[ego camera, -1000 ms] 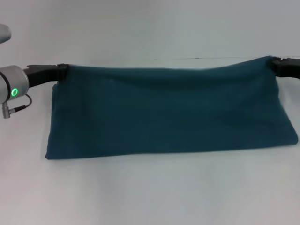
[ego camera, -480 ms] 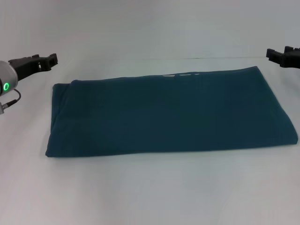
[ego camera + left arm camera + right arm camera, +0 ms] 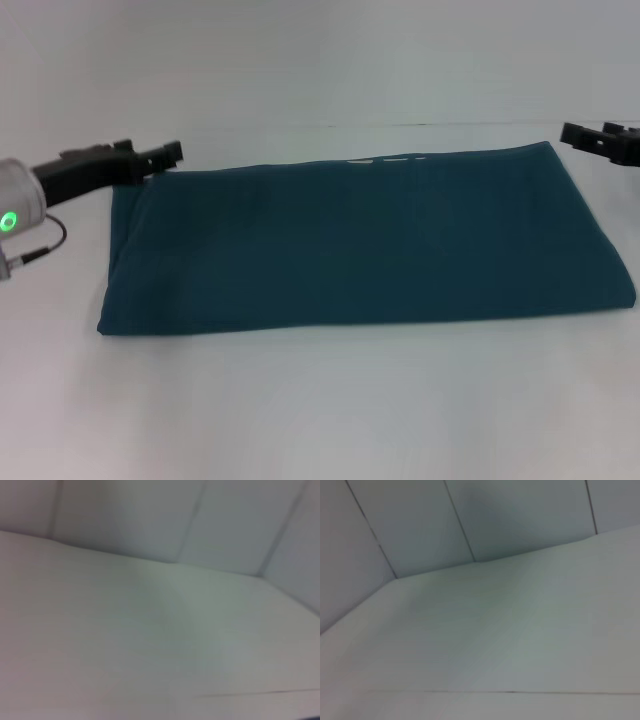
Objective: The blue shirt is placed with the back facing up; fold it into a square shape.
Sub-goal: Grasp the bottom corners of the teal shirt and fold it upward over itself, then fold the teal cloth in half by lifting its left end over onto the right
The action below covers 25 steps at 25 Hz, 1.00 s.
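Observation:
The blue shirt (image 3: 360, 240) lies flat on the white table as a wide folded rectangle, plain side up. A sliver of white lettering (image 3: 385, 158) peeks out at its far edge. My left gripper (image 3: 165, 155) hovers open just above the shirt's far left corner and holds nothing. My right gripper (image 3: 585, 138) hangs open just beyond the far right corner, apart from the cloth. Both wrist views show only bare table and wall, with no shirt or fingers.
The white table (image 3: 320, 410) stretches wide in front of the shirt and on both sides. A pale panelled wall (image 3: 520, 515) rises behind the table's far edge.
Several seconds ago both grippers held the far edge lifted. They let go, and the shirt dropped flat. Since then the left gripper has moved inward over the far left corner; the right shifted slightly.

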### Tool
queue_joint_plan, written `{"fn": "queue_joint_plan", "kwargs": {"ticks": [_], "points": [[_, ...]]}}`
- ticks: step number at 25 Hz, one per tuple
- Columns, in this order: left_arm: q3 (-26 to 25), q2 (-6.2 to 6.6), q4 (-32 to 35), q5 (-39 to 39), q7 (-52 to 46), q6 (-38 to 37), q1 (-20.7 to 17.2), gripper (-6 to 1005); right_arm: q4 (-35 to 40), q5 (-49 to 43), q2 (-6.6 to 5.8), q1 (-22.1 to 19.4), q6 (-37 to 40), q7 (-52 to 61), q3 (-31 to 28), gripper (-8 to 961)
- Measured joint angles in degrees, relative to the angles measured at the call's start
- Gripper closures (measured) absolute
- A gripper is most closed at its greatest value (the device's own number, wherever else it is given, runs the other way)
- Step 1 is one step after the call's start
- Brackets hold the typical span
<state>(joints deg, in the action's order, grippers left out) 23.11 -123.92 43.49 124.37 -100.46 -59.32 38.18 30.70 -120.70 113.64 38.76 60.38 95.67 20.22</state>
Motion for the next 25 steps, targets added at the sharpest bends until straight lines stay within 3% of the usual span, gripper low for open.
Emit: {"fn": "queue_joint_plan", "kwargs": {"ticks": [3,12,25], "points": [[0.34,0.01,0.95,-1.07,-0.48,-5.29,-2.04,178,2.77,0.03,-0.02,-2.29,5.47,3.02,-0.01,157],[0.07,-0.01,4.82,-1.78,-4.46,-12.15,-9.18,179,7.69,-0.26,-0.6,-7.91,18.85,11.03,0.71,161],[-0.34,-0.1,9.31,-1.3,-13.0,-17.73,-16.38,180,7.86,-0.03,-0.99,-10.12,23.8,12.27,0.15,164]]}}
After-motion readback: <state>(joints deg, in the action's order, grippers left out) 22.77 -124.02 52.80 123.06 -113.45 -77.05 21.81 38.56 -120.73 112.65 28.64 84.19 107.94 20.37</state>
